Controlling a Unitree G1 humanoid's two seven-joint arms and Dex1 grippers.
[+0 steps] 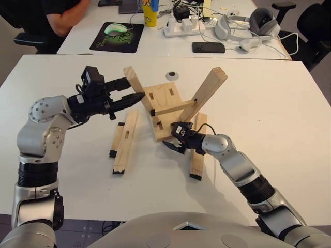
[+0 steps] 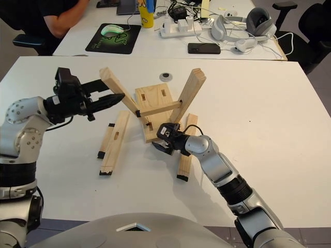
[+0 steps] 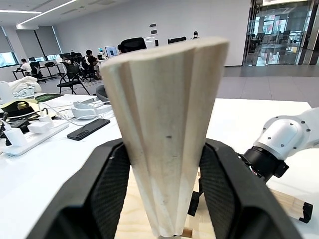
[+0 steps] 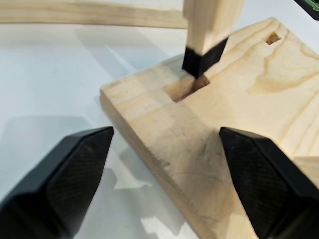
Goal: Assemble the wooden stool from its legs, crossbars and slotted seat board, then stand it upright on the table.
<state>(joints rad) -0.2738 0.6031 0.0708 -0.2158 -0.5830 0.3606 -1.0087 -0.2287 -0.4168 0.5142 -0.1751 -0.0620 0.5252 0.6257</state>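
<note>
We see left gripper [image 1: 133, 97] clamped on raised stool leg [image 1: 133, 80]. Right gripper [image 1: 173, 144] wide open, jaws flanking seat board [image 1: 165, 101] corner beside slot [image 4: 185, 88]. Board lies mid-table [image 1: 269, 113].

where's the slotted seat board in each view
left eye view: seat board mid-table.
right eye view: same spot, centre.
left wrist view: pale wood low behind the leg, probably the board.
right wrist view: its corner and slot, between the open right gripper fingers.
landmark: the leg in the left gripper, black tip at the slot.
</note>
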